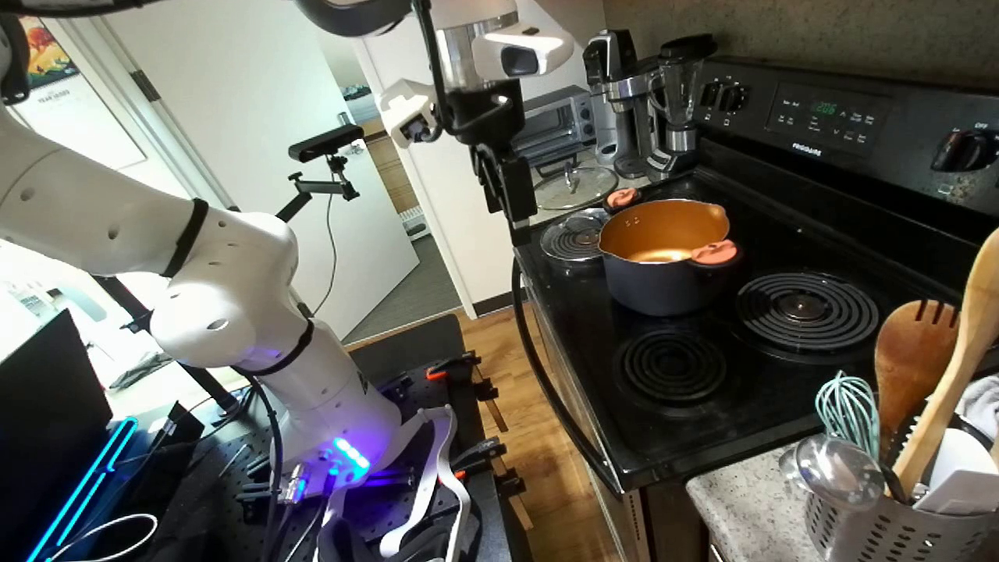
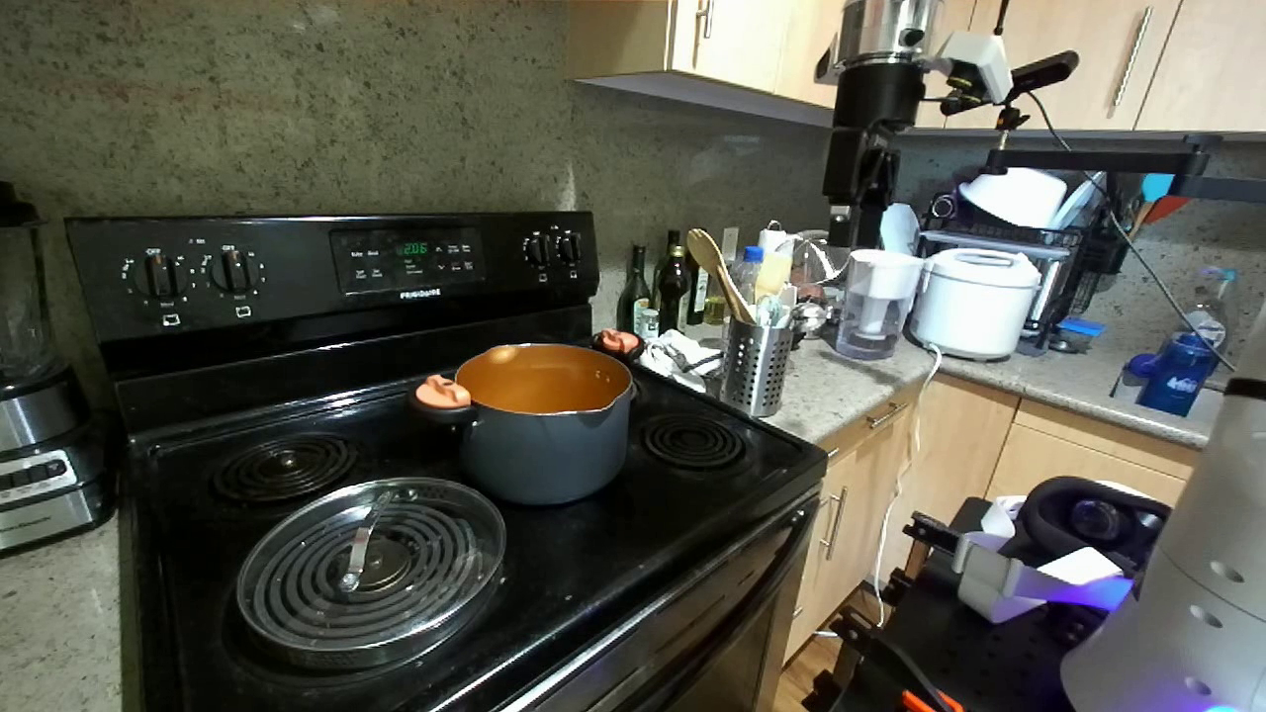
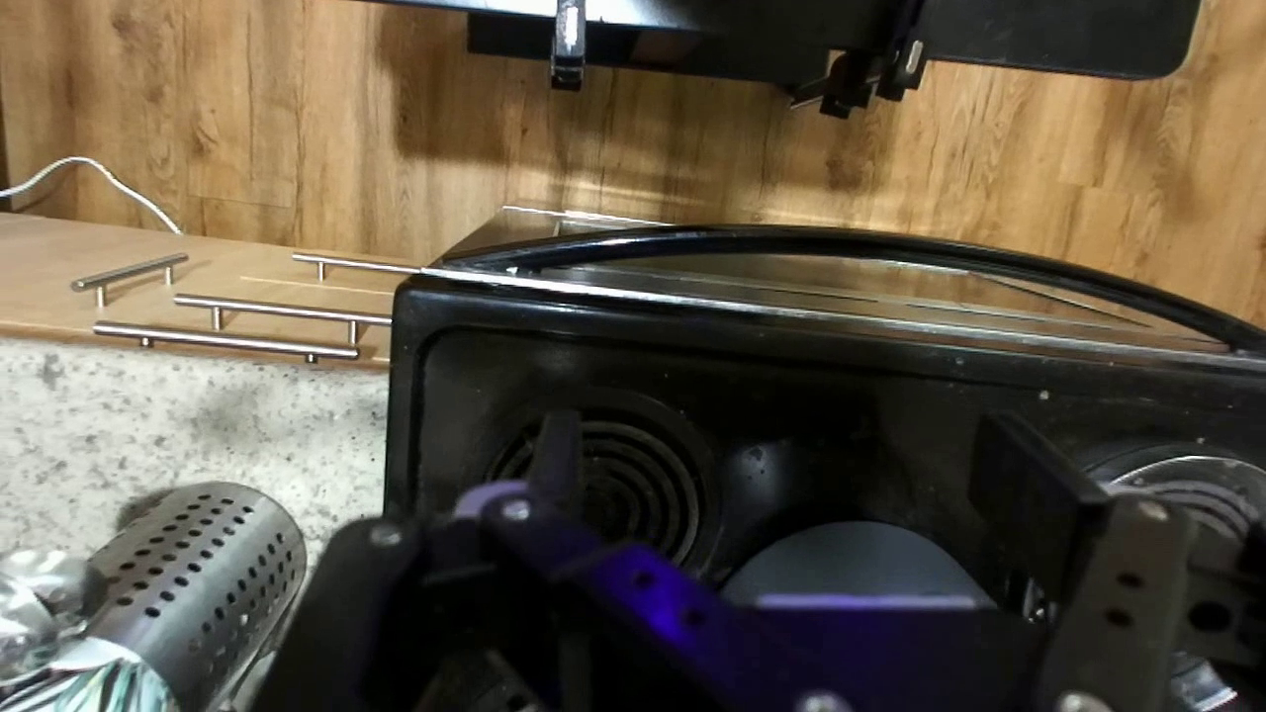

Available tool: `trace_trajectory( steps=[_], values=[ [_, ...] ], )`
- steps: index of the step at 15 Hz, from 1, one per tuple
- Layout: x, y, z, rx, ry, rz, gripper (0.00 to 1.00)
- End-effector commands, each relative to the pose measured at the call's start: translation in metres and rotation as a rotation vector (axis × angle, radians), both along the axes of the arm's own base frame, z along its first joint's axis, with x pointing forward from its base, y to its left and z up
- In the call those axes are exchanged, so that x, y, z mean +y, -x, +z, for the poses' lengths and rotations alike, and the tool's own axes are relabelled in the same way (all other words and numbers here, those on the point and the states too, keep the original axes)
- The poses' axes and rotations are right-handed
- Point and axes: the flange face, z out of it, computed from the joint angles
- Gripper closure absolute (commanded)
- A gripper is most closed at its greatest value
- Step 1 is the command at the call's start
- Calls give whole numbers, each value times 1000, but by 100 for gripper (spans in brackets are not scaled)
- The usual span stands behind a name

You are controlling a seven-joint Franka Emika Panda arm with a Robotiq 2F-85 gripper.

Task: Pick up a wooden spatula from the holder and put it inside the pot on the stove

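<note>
Spatula (image 1: 959, 359) tilted in holder (image 1: 890, 528), well apart fr. end effector (image 3: 779, 440) w/ jaws wide.

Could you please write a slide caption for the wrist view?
Open gripper partly hiding the pot on the stove; utensil holder beside it.

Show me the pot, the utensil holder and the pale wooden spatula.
Pot (image 2: 544, 455): in an exterior view, its outer wall.
Utensil holder (image 2: 756, 371): in an exterior view, its perforated wall.
Pale wooden spatula (image 1: 944, 390): in an exterior view, its handle.
</note>
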Motion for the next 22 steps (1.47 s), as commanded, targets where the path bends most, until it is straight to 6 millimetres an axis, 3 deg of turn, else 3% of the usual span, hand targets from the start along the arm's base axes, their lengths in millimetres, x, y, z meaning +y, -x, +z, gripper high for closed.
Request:
trace_trajectory(
  steps=[1,15,22],
  values=[
    [-9,-8,12,-25,-8,-3,0],
    [-48,-36,28,-33,-15,56,0],
    [-58,-46,36,-52,-8,75,0]
  ],
)
